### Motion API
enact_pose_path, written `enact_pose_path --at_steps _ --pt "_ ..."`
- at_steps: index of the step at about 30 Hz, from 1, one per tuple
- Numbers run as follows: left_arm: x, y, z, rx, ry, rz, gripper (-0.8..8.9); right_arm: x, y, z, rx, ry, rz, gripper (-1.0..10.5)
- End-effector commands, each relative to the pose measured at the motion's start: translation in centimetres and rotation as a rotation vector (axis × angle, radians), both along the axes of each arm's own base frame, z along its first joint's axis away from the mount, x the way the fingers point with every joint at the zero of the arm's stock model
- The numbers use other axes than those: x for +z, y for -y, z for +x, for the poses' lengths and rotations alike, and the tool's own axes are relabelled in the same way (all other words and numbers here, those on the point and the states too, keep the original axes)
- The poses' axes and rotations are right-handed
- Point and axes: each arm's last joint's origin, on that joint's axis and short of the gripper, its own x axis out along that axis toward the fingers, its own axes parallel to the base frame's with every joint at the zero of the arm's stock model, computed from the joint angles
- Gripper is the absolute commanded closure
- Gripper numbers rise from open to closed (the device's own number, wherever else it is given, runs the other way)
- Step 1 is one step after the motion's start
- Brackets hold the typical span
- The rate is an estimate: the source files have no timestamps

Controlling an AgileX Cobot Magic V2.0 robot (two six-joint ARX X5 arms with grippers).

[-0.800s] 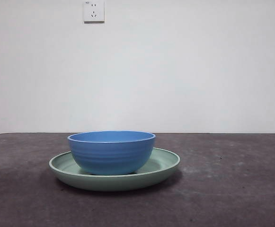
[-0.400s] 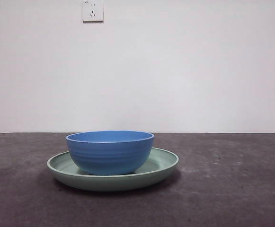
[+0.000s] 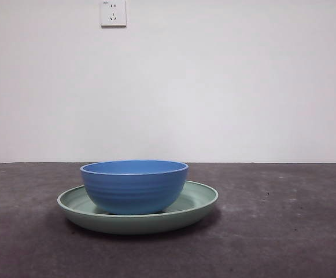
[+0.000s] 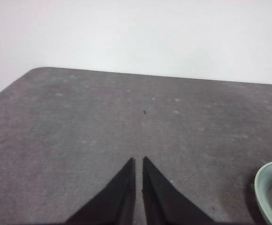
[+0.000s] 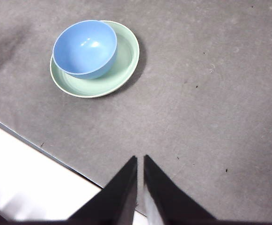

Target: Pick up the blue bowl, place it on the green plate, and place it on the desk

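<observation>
On my screens, the left claw [image 4: 138, 161] hangs above bare desk [image 4: 103, 122], its two black jaws pressed together and holding nothing; only a sliver of the green plate [image 4: 270, 187] shows at the edge of its wrist camera. In the front view, the blue bowl [image 3: 134, 185] sits upright inside the green plate [image 3: 196, 202], resting toward the plate's left side, and the plate lies flat on the dark speckled desk [image 3: 283, 231]. A white wall socket [image 3: 113, 13] is mounted on the wall behind. The right claw [image 5: 140, 161] hovers well apart from the stacked dishes, over the desk near its edge, jaws likewise pressed together and empty, looking down on the blue bowl [image 5: 84, 48] and green plate [image 5: 124, 61].
</observation>
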Motion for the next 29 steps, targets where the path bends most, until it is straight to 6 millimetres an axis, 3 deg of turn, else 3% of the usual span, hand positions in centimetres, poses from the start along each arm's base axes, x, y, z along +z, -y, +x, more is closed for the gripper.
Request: enact_pose_path --at_steps 1,6,29 --pt "-1.06 -0.06 -0.06 0.009 -0.053 0.018 7.89 0.35 -0.03 0.0 -0.002 0.011 0.018 9.3" --pt "-1.87 -0.22 -0.46 0.06 -0.129 0.026 7.89 0.35 -0.03 0.0 -0.002 0.011 0.017 9.3" --pt "-1.76 -0.23 -0.5 0.063 -0.116 0.031 7.89 0.35 -0.03 0.0 -0.002 0.011 0.018 9.3"
